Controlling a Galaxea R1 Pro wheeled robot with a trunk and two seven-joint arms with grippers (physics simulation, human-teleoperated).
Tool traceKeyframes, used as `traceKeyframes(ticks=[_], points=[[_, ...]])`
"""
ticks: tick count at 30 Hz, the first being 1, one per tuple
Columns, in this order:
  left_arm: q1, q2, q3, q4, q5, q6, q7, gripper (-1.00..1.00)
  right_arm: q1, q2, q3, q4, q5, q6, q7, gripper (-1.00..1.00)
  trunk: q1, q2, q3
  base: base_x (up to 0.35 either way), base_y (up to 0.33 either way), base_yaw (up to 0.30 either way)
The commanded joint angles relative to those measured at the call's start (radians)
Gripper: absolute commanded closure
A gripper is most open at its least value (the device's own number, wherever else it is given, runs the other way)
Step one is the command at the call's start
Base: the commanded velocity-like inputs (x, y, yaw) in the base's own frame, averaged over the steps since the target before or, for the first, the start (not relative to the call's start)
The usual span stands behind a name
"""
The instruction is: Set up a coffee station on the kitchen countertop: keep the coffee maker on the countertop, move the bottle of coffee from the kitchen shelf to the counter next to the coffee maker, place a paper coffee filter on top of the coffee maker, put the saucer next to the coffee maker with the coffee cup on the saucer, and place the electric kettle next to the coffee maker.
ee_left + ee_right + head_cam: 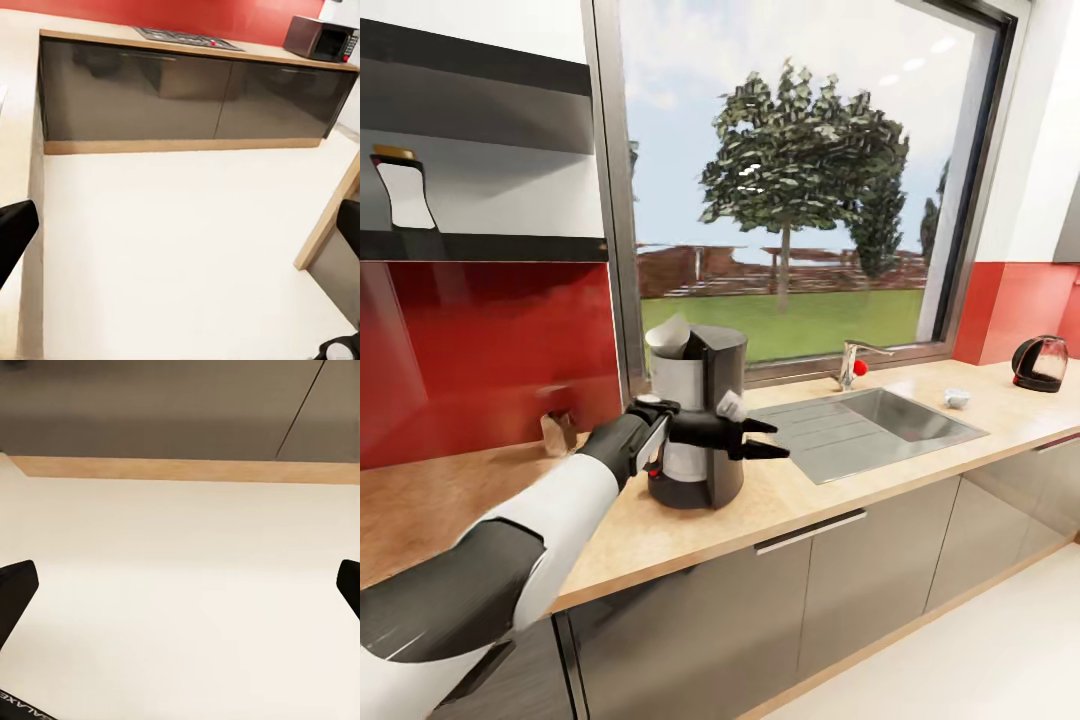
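Light wood countertop carries the coffee maker, with a paper coffee filter in its top. The left gripper extends in front of the machine, fingers spread apart, holding nothing. The bottle of coffee stands on the kitchen shelf. The electric kettle sits at the counter's far right end, beyond the sink. In the right wrist view, the right gripper fingers are wide apart over pale floor, empty.
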Motion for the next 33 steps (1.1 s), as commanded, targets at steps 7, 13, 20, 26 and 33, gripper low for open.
traceKeyframes(ticks=[7,13,20,26,33], points=[[0.059,0.0,-0.011,0.001,0.007,-0.024,-0.002,-1.0,-0.001,-0.001,0.004,0.0,0.004,-0.003,-0.002,-1.0,0.0,-0.001,-0.001,-0.027,0.0,0.0],[0.069,0.0,-0.009,0.004,0.007,-0.03,-0.002,-1.0,-0.001,-0.001,0.004,0.0,0.004,-0.005,-0.001,-1.0,0.0,-0.001,-0.001,-0.112,0.0,0.0],[0.07,0.0,-0.008,0.009,0.007,-0.031,-0.002,-1.0,-0.001,-0.001,0.003,0.0,0.003,-0.004,-0.001,-1.0,0.0,-0.001,-0.001,-0.008,0.0,-0.075],[0.07,0.0,-0.008,0.01,0.007,-0.031,-0.002,-1.0,-0.001,-0.001,0.004,0.0,0.003,-0.003,0.0,-1.0,0.0,-0.001,-0.001,-0.001,0.0,-0.255],[0.07,0.0,-0.008,0.01,0.007,-0.03,-0.002,-1.0,-0.001,-0.001,0.004,0.0,0.003,-0.003,0.0,-1.0,0.0,-0.001,-0.001,0.0,-0.005,-0.278]])
